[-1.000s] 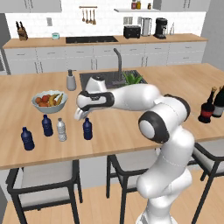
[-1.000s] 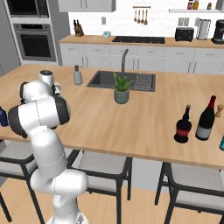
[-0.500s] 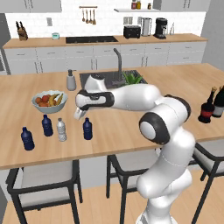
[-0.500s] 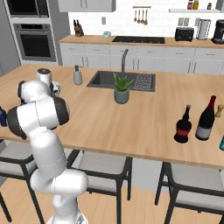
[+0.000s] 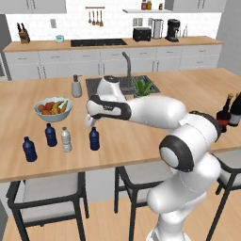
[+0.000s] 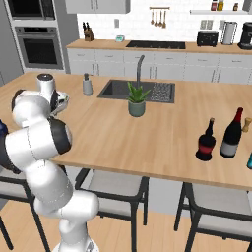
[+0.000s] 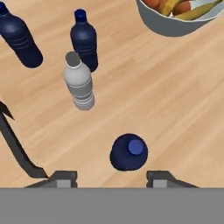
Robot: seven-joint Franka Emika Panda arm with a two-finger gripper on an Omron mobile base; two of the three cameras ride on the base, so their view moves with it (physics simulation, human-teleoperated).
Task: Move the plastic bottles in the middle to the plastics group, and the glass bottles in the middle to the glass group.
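Gripper [image 7: 109, 177] directly above a dark blue bottle [image 7: 128, 152], jaws apart on either side of its blue cap, gripping nothing. Bottle upright on the wooden counter [image 7: 175, 96], just below the fingertips [image 7: 64, 178]. Farther out ahead: clear greyish bottle [image 7: 79, 83] with grey cap, then two more dark blue bottles [image 7: 85, 39] [image 7: 18, 37] beyond and beside it. Fruit bowl [image 7: 175, 24] ahead, to the other side. Squat red-banded bottle [image 6: 205, 141] and tall dark bottle [image 6: 232, 134] close together, at the counter's opposite end.

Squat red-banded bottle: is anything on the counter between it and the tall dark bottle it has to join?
Nothing visible. In the right base view the squat bottle stands upright just left of the tall dark bottle, with only bare counter in the narrow gap. The potted plant sits well off to the left.
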